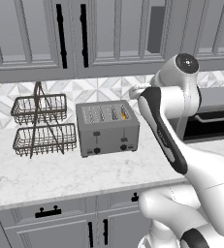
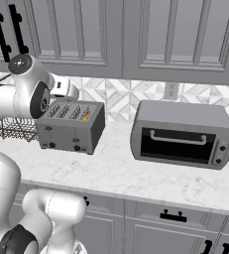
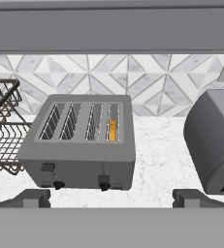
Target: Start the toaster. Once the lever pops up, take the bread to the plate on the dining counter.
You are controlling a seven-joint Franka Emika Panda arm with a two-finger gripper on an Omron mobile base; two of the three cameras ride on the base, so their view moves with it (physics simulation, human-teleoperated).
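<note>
Grey metal dominates the scene as the toaster (image 3: 82,145) is framed just ahead of and below the gripper (image 3: 111,198) in the hand view, standing on the white marble worktop (image 1: 60,177) against a backsplash (image 3: 147,85) of pale triangular tiles. The gripper's two grey fingertips (image 3: 31,197) are seen spread wide apart at the bottom of that view, released and holding nothing, with the toaster's front face between and beyond them. The bread (image 3: 112,130) is lodged in the toaster's rightmost slot, shown as a narrow golden-yellow strip; the same slice (image 1: 123,115) is glimpsed from the left base view and again (image 2: 86,117) from the right base view. Two small dark levers and two black knobs (image 3: 104,185) are set along the toaster's front, facing the gripper. To the gripper's left, a two-tier wire basket (image 1: 40,127) is stood just beside the toaster. To the gripper's right, a larger grey toaster oven (image 2: 183,135) with a dark glass door is placed near the toaster but apart from it. Grey cabinets (image 1: 108,34) with black handles are hung above the worktop, and the white arm (image 1: 174,121) is raised in front of them.
</note>
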